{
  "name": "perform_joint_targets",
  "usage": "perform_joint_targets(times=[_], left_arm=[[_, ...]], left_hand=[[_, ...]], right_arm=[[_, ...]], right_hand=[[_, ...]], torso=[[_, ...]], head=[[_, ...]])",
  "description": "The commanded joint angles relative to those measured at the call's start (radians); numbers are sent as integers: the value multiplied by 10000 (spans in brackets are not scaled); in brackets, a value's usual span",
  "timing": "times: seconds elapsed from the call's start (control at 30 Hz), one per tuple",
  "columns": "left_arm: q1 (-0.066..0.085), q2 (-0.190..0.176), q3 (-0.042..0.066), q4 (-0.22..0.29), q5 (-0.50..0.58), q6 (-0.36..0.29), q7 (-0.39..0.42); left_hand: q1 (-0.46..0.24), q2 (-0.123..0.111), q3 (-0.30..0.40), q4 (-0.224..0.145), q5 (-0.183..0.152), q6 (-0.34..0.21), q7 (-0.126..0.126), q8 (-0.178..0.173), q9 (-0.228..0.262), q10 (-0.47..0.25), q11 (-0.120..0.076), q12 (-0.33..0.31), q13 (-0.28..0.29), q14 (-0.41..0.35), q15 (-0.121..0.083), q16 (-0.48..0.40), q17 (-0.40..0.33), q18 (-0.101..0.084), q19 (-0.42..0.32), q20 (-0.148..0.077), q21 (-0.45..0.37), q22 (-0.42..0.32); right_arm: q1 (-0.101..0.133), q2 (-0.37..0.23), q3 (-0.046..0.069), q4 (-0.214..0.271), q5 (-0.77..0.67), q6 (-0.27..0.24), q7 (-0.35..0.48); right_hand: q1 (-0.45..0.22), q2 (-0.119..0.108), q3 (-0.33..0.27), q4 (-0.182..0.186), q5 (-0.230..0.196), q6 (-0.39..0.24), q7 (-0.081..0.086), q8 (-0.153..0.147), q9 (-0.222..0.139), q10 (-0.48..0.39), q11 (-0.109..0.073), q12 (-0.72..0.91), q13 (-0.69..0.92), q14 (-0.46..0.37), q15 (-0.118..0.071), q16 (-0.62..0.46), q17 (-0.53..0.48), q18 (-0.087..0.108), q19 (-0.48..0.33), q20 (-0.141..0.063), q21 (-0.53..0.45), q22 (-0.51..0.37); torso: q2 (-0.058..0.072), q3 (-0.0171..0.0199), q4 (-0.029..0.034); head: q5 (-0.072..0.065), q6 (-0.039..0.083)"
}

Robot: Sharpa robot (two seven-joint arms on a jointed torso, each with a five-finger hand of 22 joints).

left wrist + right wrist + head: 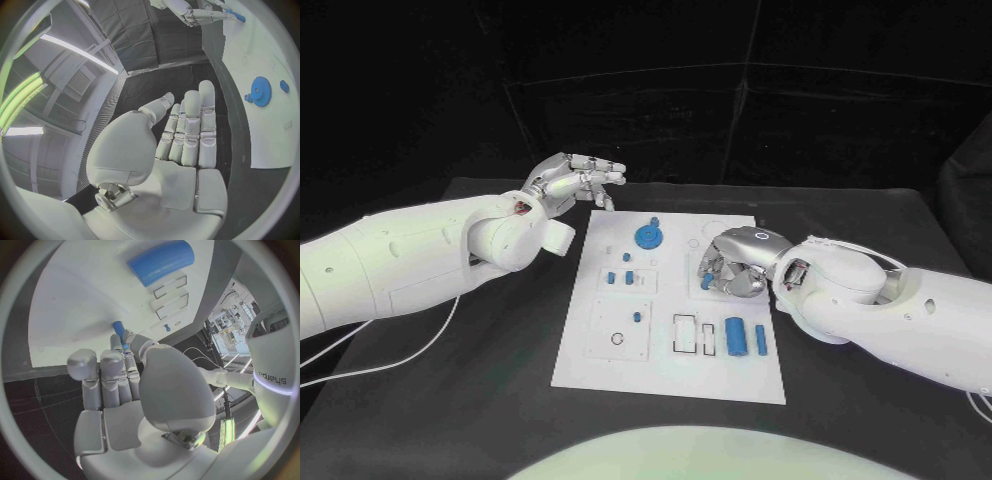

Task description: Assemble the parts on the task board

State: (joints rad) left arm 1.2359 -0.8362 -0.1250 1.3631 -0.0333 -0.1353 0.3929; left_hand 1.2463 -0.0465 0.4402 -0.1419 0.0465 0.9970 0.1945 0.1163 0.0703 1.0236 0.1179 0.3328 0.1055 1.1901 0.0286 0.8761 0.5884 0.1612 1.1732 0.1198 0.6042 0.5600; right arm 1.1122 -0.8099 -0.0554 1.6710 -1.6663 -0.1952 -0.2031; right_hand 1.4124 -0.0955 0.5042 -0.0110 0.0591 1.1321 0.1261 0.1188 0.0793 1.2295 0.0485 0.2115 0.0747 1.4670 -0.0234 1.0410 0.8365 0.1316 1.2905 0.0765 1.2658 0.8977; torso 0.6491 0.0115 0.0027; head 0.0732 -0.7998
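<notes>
The white task board [589,360] lies in the middle of the black table. My right hand [737,264] hovers over the board's right middle and pinches a thin blue pin [119,332] between thumb and finger, its tip well above the board [75,305]. A blue gear [649,237] stands near the board's far edge, also in the left wrist view [259,91]. My left hand [574,180] is raised off the board's far left corner, with fingers [187,130] straight and nothing in them. A blue cylinder [734,335] and a blue bar [762,338] lie at the near right.
Small blue pieces [620,278] sit on the board's left side, with a short pin [635,315] and a dark ring [617,340] nearer me. A black-outlined slot [685,333] is beside the cylinder [161,262]. Bare black table [459,400] surrounds the board.
</notes>
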Motion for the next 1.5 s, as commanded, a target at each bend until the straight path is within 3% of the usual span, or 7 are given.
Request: perform_joint_targets(times=[0.03, 0.3, 0.57, 0.73, 0.93, 1.2, 1.5], left_arm=[[18, -5, 9, -11, 42, 110, 33], [17, -5, 8, -29, 41, 98, 33], [17, 13, 8, -36, 41, 101, 37], [17, 45, 8, -34, 41, 110, 37], [19, 89, 9, -29, 41, 119, 36], [21, 124, 10, -33, 41, 126, 32], [21, 166, 10, -45, 41, 145, 29]], left_hand=[[-99, -1, -4, 47, 38, -101, -3, 54, -11, -50, 0, 18, 16, -41, 6, 9, -10, 202, -47, 54, -50, -9], [-99, -1, -4, 47, 38, -101, -3, 54, -11, -50, 0, 18, 16, -41, 6, 9, -10, 202, -47, 54, -50, -9], [-99, -1, -4, 47, 38, -101, -3, 54, -11, -50, 0, 18, 16, -41, 6, 9, -10, 202, -47, 54, -50, -9], [-99, -1, -4, 47, 38, -101, -3, 54, -11, -50, 0, 18, 16, -41, 6, 9, -10, 202, -47, 54, -50, -9], [-99, -1, -4, 47, 38, -101, -3, 54, -11, -50, 0, 18, 16, -41, 6, 9, -10, 202, -47, 54, -50, -9], [-99, -1, -4, 47, 38, -101, -3, 54, -11, -50, 0, 18, 16, -41, 6, 9, -10, 202, -47, 54, -50, -9], [-99, -1, -4, 47, 38, -101, -3, 54, -11, -50, 0, 18, 16, -41, 6, 9, -10, 202, -47, 54, -50, -9]], right_arm=[[23, -142, 20, 269, 401, -888, 294], [28, -447, 271, 879, 2141, -1099, 902], [27, 15, 329, 1080, 2536, -1111, 1348], [-8, 798, 310, 782, 2200, -925, 1504], [-254, 1737, 130, 381, 1589, -305, 1469], [-537, 2365, 68, 112, 936, 233, 1348], [-612, 2697, 52, -141, 145, 712, 884]], right_hand=[[-107, 6, 86, 16, 90, 37, 11, -22, 84, 53, 38, -72, -11, 20, -68, 110, 82, -108, 56, -14, 73, 65], [-245, -57, 134, -21, 233, 9, 30, -65, 71, 37, 57, -139, -24, 17, -56, 147, 97, -112, 55, -9, 102, 88], [-325, -73, 134, -38, 348, -4, 41, -86, 66, 33, 68, -175, -28, 20, -48, 192, 138, -115, 59, -2, 123, 115], [-360, -79, 125, -39, 385, -11, 45, -94, 64, 26, 74, -190, -30, 21, -44, 214, 160, -117, 58, 1, 130, 123], [-519, -87, 53, 3, 403, -47, 57, -127, 54, -9, 94, -245, -39, 11, -24, 220, 147, -113, 35, 17, 125, 102], [-569, -83, 24, 19, 378, -57, 58, -137, 52, -18, 99, -262, -41, 5, -19, 214, 133, -112, 27, 22, 124, 97], [-580, -78, 14, 17, 355, -57, 55, -139, 52, -14, 96, -266, -40, 9, -19, 244, 173, -116, 34, 24, 135, 120]], torso=[[-8, -2, -9], [2, -10, 19], [4, -15, 9], [9, -23, 26], [19, -11, 8], [13, -3, 2], [11, -1, 7]], head=[[-5, 17], [4, 52], [6, 42], [40, 24], [111, -9], [225, -85], [276, -135]])
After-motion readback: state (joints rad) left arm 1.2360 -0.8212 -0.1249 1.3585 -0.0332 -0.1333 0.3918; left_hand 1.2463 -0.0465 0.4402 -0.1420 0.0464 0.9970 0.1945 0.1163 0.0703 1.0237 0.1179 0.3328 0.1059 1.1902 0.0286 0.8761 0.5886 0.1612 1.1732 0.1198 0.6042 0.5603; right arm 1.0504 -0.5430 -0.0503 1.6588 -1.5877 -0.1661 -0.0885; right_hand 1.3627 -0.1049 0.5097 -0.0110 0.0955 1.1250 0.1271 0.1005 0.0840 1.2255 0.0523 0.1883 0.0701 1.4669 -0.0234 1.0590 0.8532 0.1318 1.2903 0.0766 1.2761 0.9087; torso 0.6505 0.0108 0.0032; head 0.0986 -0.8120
